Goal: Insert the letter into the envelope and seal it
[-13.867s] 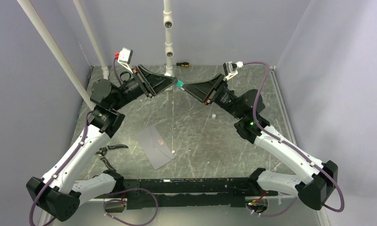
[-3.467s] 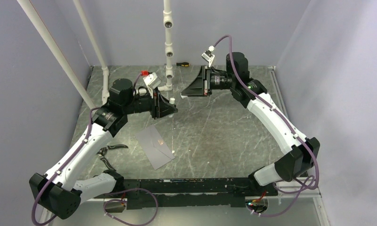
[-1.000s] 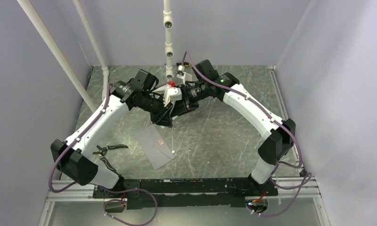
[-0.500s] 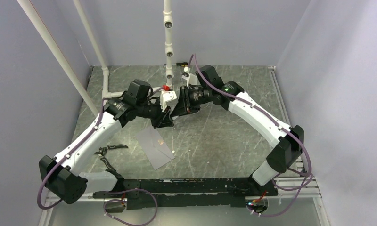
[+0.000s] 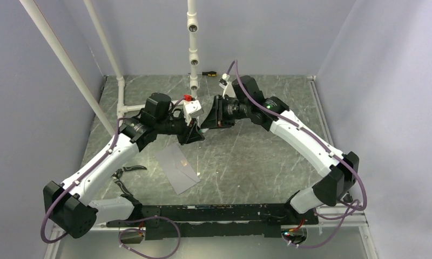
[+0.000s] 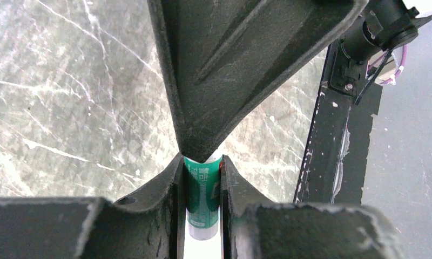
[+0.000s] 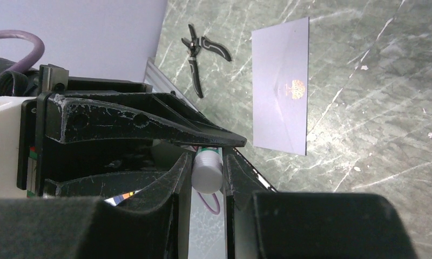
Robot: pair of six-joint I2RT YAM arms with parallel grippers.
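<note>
The grey envelope [image 5: 177,168] lies flat and closed on the table, with a small orange spot on it; it also shows in the right wrist view [image 7: 281,116]. The tan-orange letter is out of view. My left gripper [image 5: 195,133] and right gripper [image 5: 204,126] meet tip to tip above the table, just beyond the envelope. Both hold one glue stick. The left gripper [image 6: 202,181] is shut on its green body [image 6: 202,202]. The right gripper [image 7: 207,162] is shut on its white cap [image 7: 207,172].
Black pliers [image 5: 122,174] lie left of the envelope, near the left arm. A screwdriver [image 5: 208,73] lies at the back edge by the upright white pipe [image 5: 192,43]. Slanted white pipes stand at the left. A black rail [image 5: 219,211] runs along the front.
The grippers, apart 3.5 s ago, have joined on the glue stick. Over the last second both arms shifted, and the joined tips moved slightly right and back.
</note>
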